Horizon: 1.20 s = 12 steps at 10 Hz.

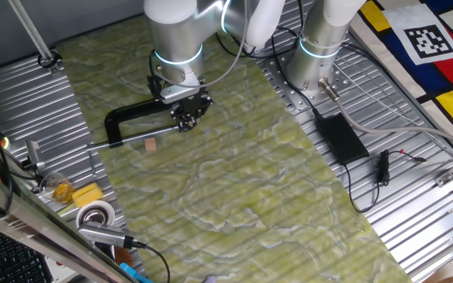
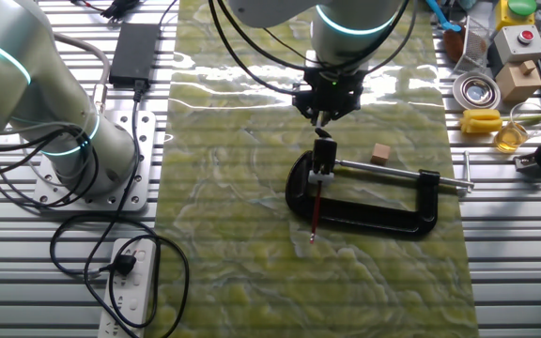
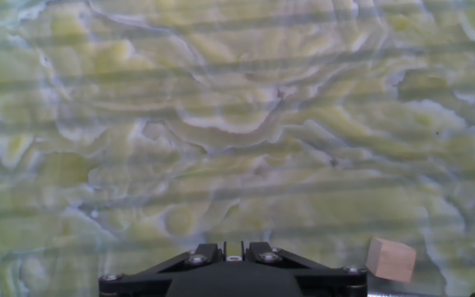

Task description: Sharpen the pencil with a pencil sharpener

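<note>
A black C-shaped clamp (image 1: 128,118) (image 2: 374,218) lies on the green mat, its pale grey screw rod (image 2: 393,176) pointing at its jaw. A small dark sharpener-like piece (image 2: 324,150) sits at that jaw. The pencil (image 2: 315,214), a thin reddish stick, runs from that jaw across the clamp's bow towards the camera; in the first fixed view the arm hides it. My gripper (image 1: 187,119) (image 2: 320,120) hangs just above the jaw, on the far side from the pencil. In the hand view its fingers (image 3: 232,247) stand close together with nothing between them.
A small wooden cube (image 1: 151,144) (image 2: 380,154) (image 3: 390,259) lies beside the clamp's rod. A second arm's base (image 2: 73,150), a black power brick (image 2: 134,47) and a power strip (image 2: 130,282) sit off the mat. A tape roll (image 2: 475,91) and a yellow item (image 2: 482,120) lie on the other side.
</note>
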Each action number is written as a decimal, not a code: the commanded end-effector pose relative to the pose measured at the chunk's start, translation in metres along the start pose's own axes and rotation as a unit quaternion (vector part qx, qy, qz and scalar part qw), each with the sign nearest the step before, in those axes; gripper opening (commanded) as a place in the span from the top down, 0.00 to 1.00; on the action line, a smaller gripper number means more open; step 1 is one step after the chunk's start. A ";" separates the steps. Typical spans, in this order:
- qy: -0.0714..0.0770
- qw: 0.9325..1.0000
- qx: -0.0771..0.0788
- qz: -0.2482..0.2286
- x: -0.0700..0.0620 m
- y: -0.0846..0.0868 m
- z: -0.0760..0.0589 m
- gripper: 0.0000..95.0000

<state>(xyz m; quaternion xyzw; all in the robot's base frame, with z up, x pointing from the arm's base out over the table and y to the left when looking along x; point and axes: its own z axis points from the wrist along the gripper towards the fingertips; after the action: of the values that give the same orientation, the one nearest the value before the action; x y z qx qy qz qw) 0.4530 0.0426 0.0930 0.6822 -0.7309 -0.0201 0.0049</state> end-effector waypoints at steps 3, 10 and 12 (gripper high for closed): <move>0.002 1.000 0.003 0.010 -0.003 0.004 0.005 1.00; 0.004 1.000 0.010 0.012 -0.003 0.009 0.013 1.00; 0.006 1.000 0.014 0.008 -0.003 0.010 0.016 1.00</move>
<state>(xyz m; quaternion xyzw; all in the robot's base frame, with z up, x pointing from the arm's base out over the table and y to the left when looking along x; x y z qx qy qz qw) 0.4420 0.0469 0.0782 0.6766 -0.7363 -0.0075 0.0002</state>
